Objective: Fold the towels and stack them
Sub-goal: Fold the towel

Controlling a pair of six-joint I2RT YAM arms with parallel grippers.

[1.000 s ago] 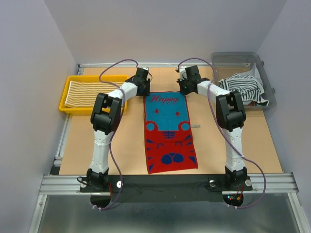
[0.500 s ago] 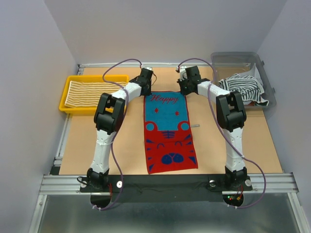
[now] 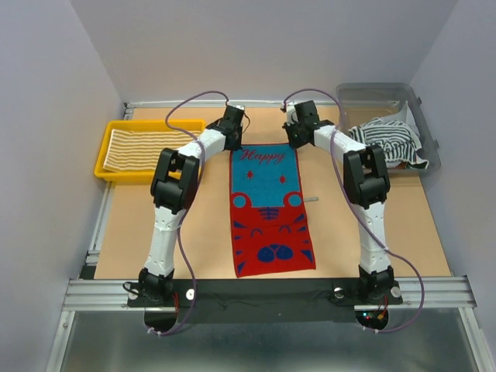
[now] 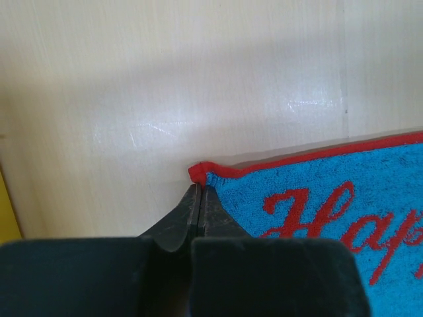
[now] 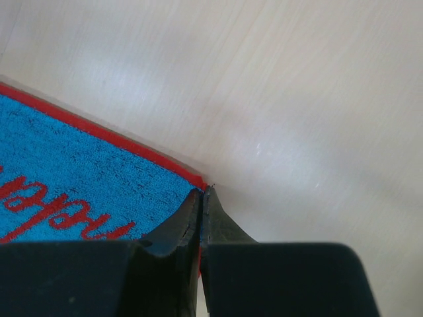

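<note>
Both grippers pinch the far corners of the red-blue towel [image 3: 267, 209], which lies flat on the bench [image 3: 403, 240].

The towel lies lengthwise down the middle of the bench, its blue end with the word "Happy" toward the far edge and its red end close to the near edge. The left gripper [image 4: 200, 190] has its fingers pressed together on the far-left corner, at the red hem. The right gripper [image 5: 202, 193] is closed the same way on the far-right corner. In the wrist views both corners sit low, close to the bench surface. A yellow-cream striped towel [image 3: 143, 149] lies in a yellow tray [image 3: 102, 159] at the far-left corner. A black-white striped towel [image 3: 387, 141] sits bunched in a clear bin [image 3: 372, 91] at the far-right corner, hanging over its rim.
</note>
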